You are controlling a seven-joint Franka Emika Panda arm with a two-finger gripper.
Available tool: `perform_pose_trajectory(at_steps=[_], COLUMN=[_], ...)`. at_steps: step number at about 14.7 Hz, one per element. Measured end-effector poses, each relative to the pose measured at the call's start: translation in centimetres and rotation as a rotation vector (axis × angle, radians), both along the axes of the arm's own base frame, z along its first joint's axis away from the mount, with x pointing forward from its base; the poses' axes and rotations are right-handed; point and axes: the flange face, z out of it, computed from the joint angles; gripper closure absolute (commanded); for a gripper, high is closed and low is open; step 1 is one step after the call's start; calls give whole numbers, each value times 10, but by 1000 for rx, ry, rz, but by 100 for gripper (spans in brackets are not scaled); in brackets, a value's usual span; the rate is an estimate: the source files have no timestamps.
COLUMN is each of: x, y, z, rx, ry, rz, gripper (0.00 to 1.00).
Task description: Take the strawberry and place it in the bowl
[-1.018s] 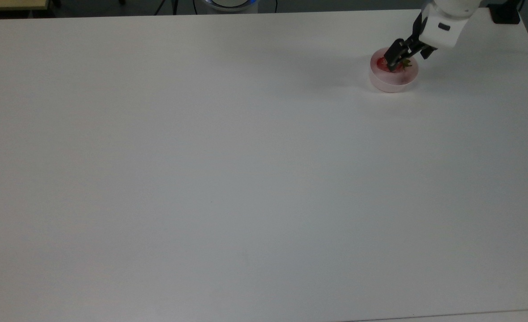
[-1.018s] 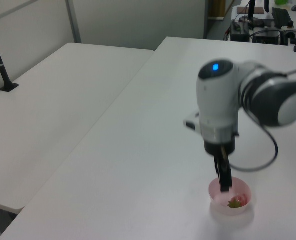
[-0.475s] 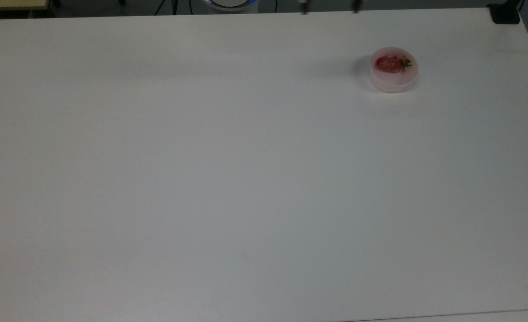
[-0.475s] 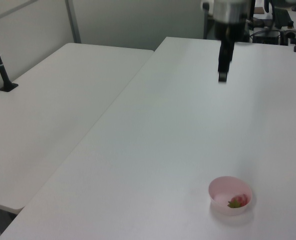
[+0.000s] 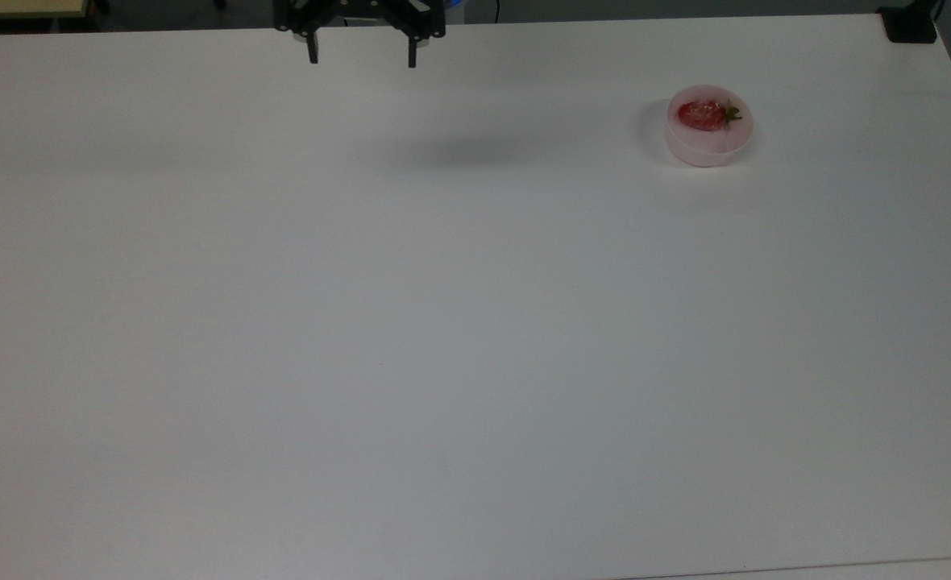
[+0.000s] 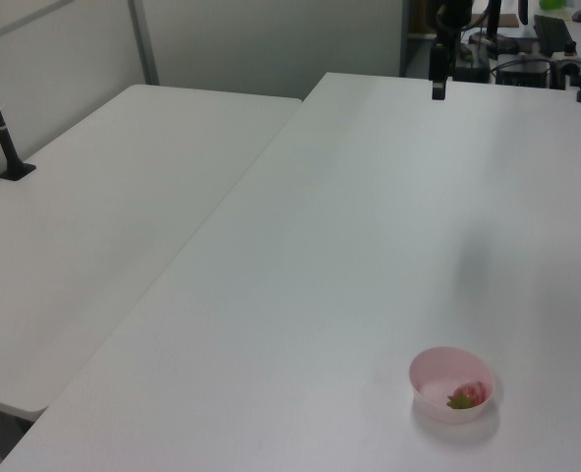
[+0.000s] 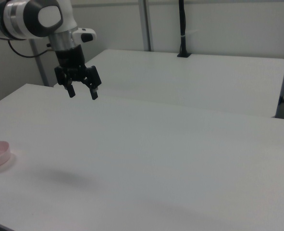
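The strawberry point(image 5: 703, 115) lies inside the pink bowl point(image 5: 709, 149), which stands on the white worktop point(image 5: 443, 322) near the top view's upper right. Well apart from it, the gripper point(image 7: 82, 92) hangs high above the worktop, pointing down, its fingers point(image 7: 93, 92) spread wide and holding nothing. Behind it stand a second white table point(image 7: 204, 77) and a plain wall point(image 7: 228, 29).
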Motion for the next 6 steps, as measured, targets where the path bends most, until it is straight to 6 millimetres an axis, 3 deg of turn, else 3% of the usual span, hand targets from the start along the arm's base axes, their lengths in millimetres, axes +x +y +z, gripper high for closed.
perform_pose_trajectory(at_steps=[6], x=[1], y=[-1], z=[-1], rx=[1], ry=[1], rz=[-1], gripper=[0])
